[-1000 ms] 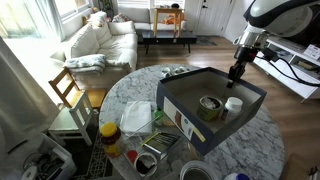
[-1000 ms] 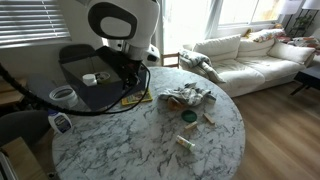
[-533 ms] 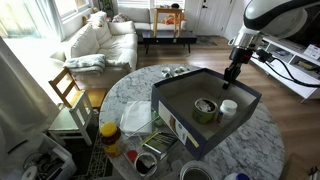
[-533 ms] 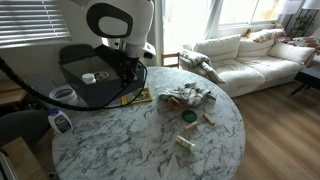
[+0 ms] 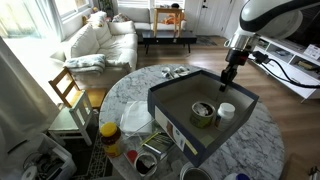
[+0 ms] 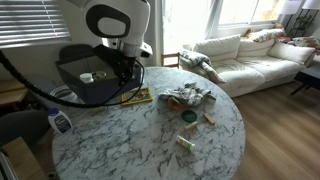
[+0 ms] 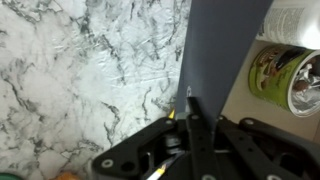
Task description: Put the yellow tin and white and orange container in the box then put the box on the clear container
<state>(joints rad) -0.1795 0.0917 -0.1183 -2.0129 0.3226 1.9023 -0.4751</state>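
Box (image 5: 180,95) up over the marble table (image 5: 135,85) in both exterior views, looking clear of the top and tipped a touch, dark walls round a paler floor. Clamped on its far wall: gripper (image 5: 229,84), fingers pinched tight on the rim, arm reaching down from above. Resting inside on the floor: yellow tin (image 5: 203,113), silvery top up, and just beside it the white and orange container (image 5: 226,111), nearer the gripped wall, orange too faint to make out. Same story from the wrist view: dark wall running straight up between the fingers, marble to one side, tin and white tub to the other, tub lying further from the camera than the tin. Over by the table edge in an exterior view, below the box's near side: clear container (image 6: 62,95), round and upright, apart from the box. Near the table's other edge, a jar with a yellow lid (image 5: 108,131) among the clutter. Beyond it all, a pale sofa (image 5: 100,40).
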